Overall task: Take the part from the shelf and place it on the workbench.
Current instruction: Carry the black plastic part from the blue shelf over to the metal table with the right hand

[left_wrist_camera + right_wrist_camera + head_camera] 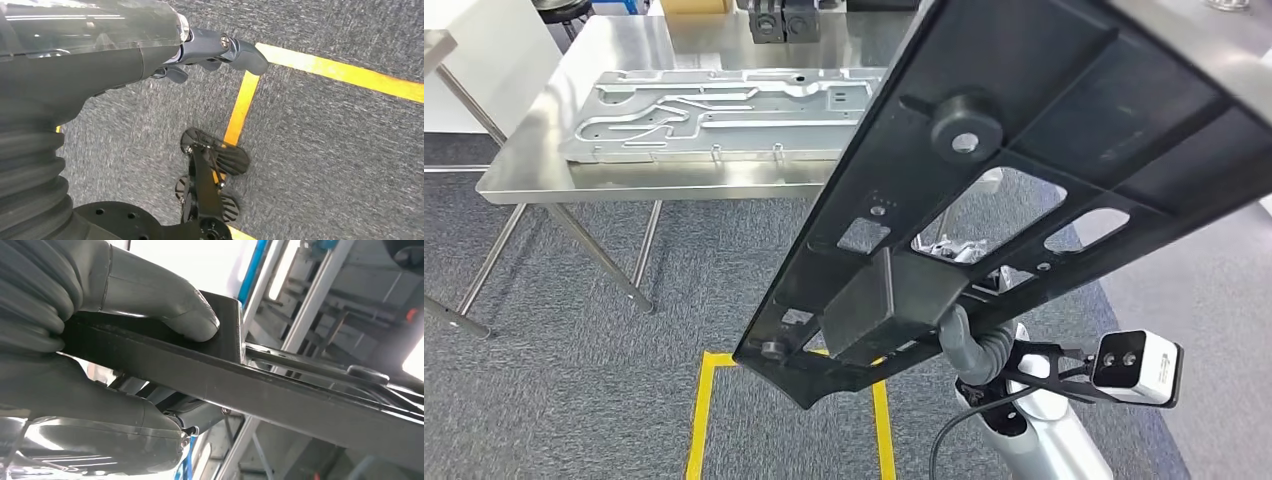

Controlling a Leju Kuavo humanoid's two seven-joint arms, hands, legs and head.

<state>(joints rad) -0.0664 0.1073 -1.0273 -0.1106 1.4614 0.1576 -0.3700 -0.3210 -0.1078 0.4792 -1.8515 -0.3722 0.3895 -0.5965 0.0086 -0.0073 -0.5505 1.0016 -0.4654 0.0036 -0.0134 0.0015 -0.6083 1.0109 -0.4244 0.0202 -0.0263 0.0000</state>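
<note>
I read the job as roughly half done: my left hand point(220, 52) hangs over the carpet with fingers curled on nothing, the steel desk point(534, 165) ahead carries a silver stamped plate point(724, 115), and my right hand point(100, 340) grips the black frame part point(984, 200) aloft, not yet set down. The part runs out of the head view and hides most of that hand; I can't make out the shelf.
</note>
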